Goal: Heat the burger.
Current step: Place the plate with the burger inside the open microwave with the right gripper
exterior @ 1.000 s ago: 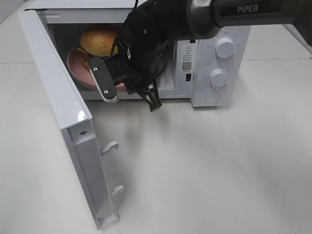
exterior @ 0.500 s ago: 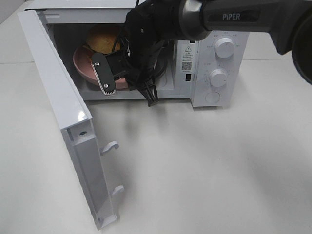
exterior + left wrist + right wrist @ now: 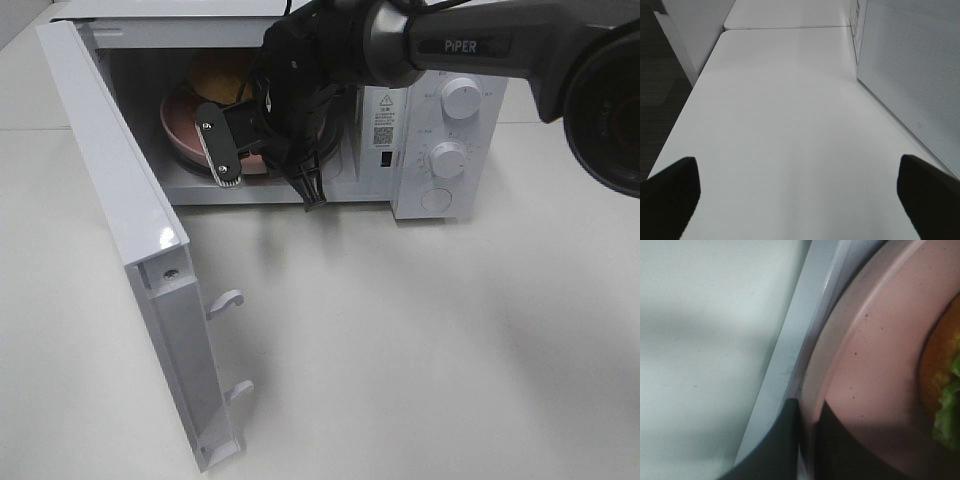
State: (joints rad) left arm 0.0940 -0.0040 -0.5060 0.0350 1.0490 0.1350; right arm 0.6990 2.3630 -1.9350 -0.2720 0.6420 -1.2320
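Has the burger [image 3: 220, 75] on the pink plate [image 3: 178, 128] inside the microwave [image 3: 400, 110], right gripper [image 3: 809, 415] pinched narrow onto the plate's rim (left gripper [image 3: 800, 195] spread wide over the bench [image 3: 790, 100], holding nothing). Remains to let go, back out, shut the door [image 3: 110, 190], turn the dials [image 3: 461, 97].

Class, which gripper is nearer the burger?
Right. The right gripper grips the pink plate's rim beside the burger inside the microwave; the left gripper hangs open over table outside the door.
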